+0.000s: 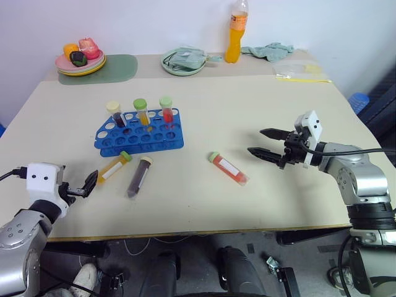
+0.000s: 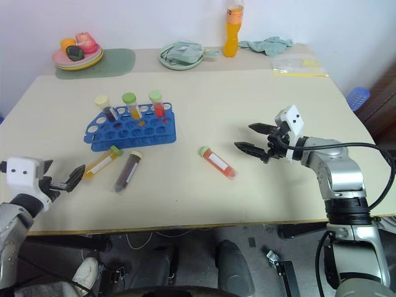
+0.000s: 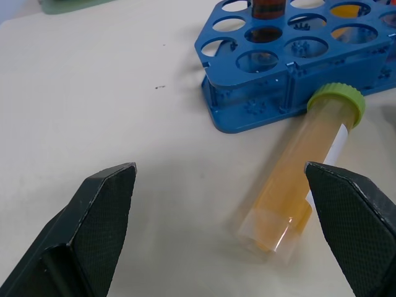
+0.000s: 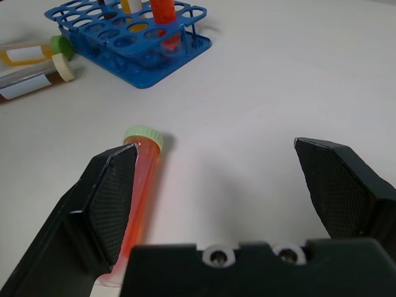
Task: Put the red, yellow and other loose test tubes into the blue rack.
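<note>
Three capped tubes (image 1: 228, 167) flat on table beside blue rack (image 1: 141, 133).

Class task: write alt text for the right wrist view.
An open claw hovers low over a red test tube lying on a cream table, its green cap toward a blue rack. Two more tubes lie beside the rack.

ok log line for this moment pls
left gripper: open, near yellow tube | right gripper: open, near red tube | purple tube: lying loose | blue rack: three tubes standing
</note>
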Robot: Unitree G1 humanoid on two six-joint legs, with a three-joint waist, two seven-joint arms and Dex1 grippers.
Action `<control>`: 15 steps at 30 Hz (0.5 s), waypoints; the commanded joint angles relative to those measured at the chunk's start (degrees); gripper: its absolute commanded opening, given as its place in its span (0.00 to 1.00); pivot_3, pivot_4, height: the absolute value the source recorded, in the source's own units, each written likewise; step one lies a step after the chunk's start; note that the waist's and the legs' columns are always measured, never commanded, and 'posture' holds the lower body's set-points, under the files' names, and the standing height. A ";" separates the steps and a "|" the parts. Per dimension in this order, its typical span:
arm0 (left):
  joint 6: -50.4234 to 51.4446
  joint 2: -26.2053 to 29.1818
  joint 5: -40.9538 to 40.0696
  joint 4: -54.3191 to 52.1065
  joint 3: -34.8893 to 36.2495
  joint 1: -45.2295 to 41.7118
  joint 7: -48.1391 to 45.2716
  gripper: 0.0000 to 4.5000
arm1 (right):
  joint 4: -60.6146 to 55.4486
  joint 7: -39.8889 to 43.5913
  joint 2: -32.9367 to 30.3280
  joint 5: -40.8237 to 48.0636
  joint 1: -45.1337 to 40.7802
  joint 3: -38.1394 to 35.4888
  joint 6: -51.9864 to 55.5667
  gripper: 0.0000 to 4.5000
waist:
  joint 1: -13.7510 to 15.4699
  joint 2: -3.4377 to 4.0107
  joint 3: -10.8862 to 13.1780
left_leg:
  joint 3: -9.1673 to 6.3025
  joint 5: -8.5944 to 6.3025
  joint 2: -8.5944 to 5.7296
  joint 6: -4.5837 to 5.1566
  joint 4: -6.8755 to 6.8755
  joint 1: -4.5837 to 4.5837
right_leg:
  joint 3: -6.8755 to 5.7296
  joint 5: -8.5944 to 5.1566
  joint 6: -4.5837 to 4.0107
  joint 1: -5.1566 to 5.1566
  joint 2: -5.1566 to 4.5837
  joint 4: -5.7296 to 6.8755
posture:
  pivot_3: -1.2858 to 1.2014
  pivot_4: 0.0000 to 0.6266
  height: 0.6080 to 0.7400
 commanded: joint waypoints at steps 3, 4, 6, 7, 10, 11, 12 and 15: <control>-1.12 -0.63 0.12 -1.78 -0.56 -0.57 1.04 1.00 | -1.49 0.17 -0.50 0.11 -0.79 -0.18 -0.92 1.00 | 0.02 0.00 0.00 | 0.00 0.00 0.00 0.00 0.00 0.00 | 0.00 0.00 0.00 0.00 0.00 0.00 | 0.52 0.24 1.00; -1.09 -0.70 0.03 -1.81 -0.51 -0.69 1.13 1.00 | -1.53 0.08 -0.49 -0.05 -0.82 -0.07 -1.00 1.00 | 0.02 0.00 0.00 | 0.00 0.00 0.00 0.00 0.00 0.00 | 0.00 0.00 0.00 0.00 0.00 0.00 | 0.52 0.24 1.00; -1.15 -0.72 -0.20 -1.65 -0.50 -0.82 1.00 1.00 | -1.82 -0.33 -0.39 -0.19 -1.23 0.15 -0.62 1.00 | -0.01 0.00 0.00 | 0.00 0.00 0.00 0.00 0.00 0.00 | 0.00 0.00 0.00 0.00 0.00 0.00 | 0.52 0.24 1.00; -1.25 -0.75 -0.21 -1.59 -0.55 -0.76 0.92 1.00 | -2.03 -0.46 -0.36 -0.17 -1.29 0.16 -0.39 1.00 | -0.05 0.00 0.00 | 0.00 0.00 0.00 0.00 0.00 0.00 | 0.00 0.00 0.00 0.00 0.00 0.00 | 0.52 0.24 1.00; -1.61 -0.78 -0.12 -1.42 -1.07 -0.73 0.62 1.00 | -3.44 -0.83 -0.71 0.08 -1.03 0.36 1.03 1.00 | -0.02 0.00 0.00 | 0.00 0.00 0.00 0.00 0.01 0.00 | 0.00 0.00 0.00 0.00 0.00 0.01 | 0.52 0.24 1.00; -1.66 -0.88 -0.22 -1.49 -1.17 -0.82 0.63 1.00 | -3.89 -1.01 -0.80 0.12 -0.90 0.43 1.40 1.00 | -0.02 0.00 0.00 | 0.00 0.00 0.00 0.00 0.00 0.00 | 0.00 0.00 0.00 0.00 0.00 0.00 | 0.52 0.24 1.00; -1.70 -0.98 -0.30 -1.58 -1.33 -0.96 0.67 1.00 | -4.13 -1.17 -0.81 0.15 -0.85 0.45 1.65 1.00 | -0.01 0.00 0.00 | 0.00 0.00 0.00 0.00 0.00 0.00 | 0.00 0.00 0.00 0.00 0.00 0.01 | 0.52 0.24 1.00; -1.88 -1.06 -0.31 -1.57 -1.95 -1.19 0.57 1.00 | -5.33 -1.84 -0.56 0.40 -0.43 0.41 2.59 1.00 | 0.05 0.00 0.00 | 0.00 0.00 0.00 0.00 0.01 0.00 | 0.00 0.00 0.00 0.00 0.00 0.00 | 0.52 0.24 1.00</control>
